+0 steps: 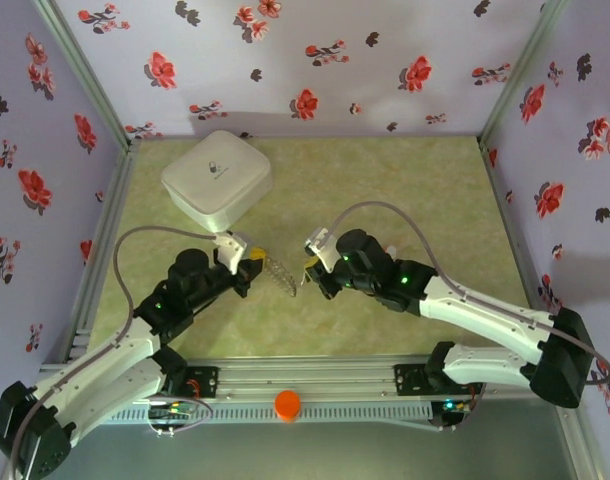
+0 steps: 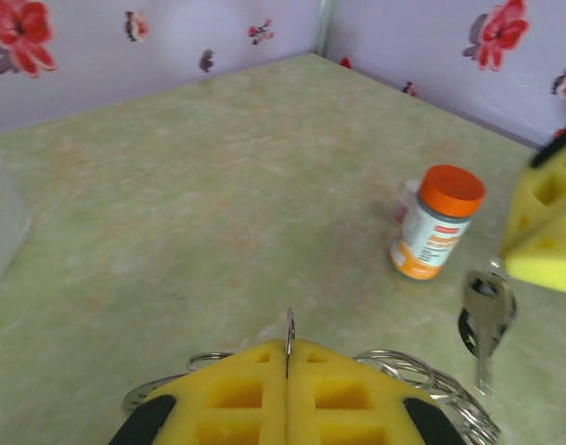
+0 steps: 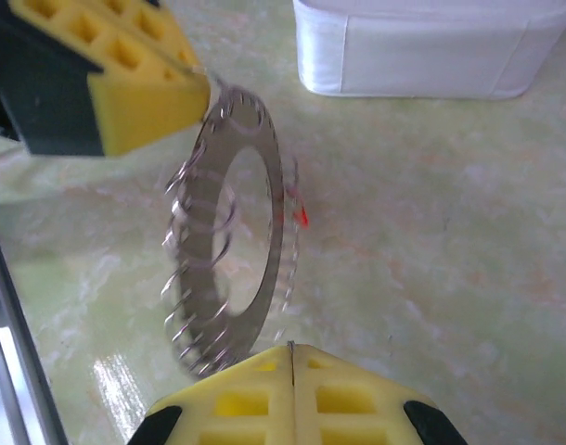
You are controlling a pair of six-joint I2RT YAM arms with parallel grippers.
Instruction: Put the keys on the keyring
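Landmark item: flat silvery-grey metal keyring with a wide centre hole and a rough coiled-wire rim [image 3: 229, 329], held on edge above the pale green marbled desk [image 2: 218, 167].
Left tool: [image 2: 289, 371] yellow padded fingers pressed together on the keyring's rim. A thin sliver of the rim stands up between the pads.
Right tool: [image 3: 292, 380] pads closed flat on a small silvery metal key [image 2: 487, 311]. It sits on the side of the keyring opposite the left tool.
Key position: hanging below the right tool's pads, just beside the keyring. Whether it touches the rim cannot be told.
Second key: not identified. A small red bit [image 3: 302, 216] shows just behind the keyring, too blurred to name.
White square box [image 3: 422, 46]: on the desk, well beyond the keyring.
White pill bottle with orange cap [image 2: 436, 227]: upright on the desk, beyond the keyring and apart from it.
Step, as judged: lining the key up with the keyring's coil; nothing looks threaded yet.
Risk, pivot: the left tool holds only a narrow strip of rim, so a push from the key could swing the keyring round in the pads.
Risk, slip: the key is pinched by a small area and could twist or drop if it catches on the wire coils.
Risk, miss: the key may skid along the rim if it meets the coil off its opening.
Risk, contact: both tools work close to the keyring, so a small overshoot could knock pad against pad.
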